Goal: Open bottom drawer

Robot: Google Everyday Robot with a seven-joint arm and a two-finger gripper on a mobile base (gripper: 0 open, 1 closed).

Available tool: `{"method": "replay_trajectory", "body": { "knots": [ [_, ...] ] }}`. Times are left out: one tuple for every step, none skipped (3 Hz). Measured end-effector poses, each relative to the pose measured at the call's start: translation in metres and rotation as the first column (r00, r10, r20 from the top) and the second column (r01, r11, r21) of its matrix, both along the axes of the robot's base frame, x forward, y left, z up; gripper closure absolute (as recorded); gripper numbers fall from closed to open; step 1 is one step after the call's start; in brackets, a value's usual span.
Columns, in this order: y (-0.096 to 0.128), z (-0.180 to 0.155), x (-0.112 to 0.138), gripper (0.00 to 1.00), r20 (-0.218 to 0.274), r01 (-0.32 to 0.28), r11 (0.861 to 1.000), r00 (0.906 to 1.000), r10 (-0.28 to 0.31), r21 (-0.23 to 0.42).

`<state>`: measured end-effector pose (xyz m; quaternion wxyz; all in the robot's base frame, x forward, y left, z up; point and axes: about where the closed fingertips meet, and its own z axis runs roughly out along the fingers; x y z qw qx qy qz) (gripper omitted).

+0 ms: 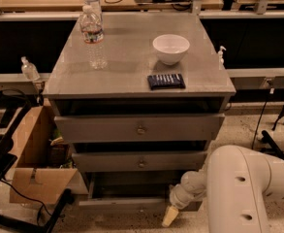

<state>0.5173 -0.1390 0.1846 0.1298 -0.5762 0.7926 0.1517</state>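
Three grey drawers stacked in the cabinet point(219, 89), and the bottom drawer point(124, 203) sits lowest, near the floor, its front jutting forward of the two above with a dark gap behind it. Down at its right end is the gripper point(170, 215), cream tip pointing at the floor, just beside the drawer front; it grasps nothing. Up top: a water bottle point(94, 38), a white bowl point(170, 48), a dark blue packet point(166, 81). A cardboard box point(35, 169) stands left.
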Motion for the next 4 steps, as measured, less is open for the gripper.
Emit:
{"method": "replay_trajectory", "body": {
  "knots": [
    [-0.002,-0.009,-0.021,0.17,-0.059,0.017,0.999,0.9980,-0.020,-0.047],
    [-0.004,-0.012,-0.053,0.41,-0.132,0.049,0.995,0.9895,-0.060,-0.092],
    [-0.004,-0.008,-0.053,0.64,-0.132,0.049,0.995,0.9893,-0.061,-0.092],
    [-0.004,-0.005,-0.053,0.87,-0.132,0.049,0.995,0.9893,-0.061,-0.092]
  ]
}}
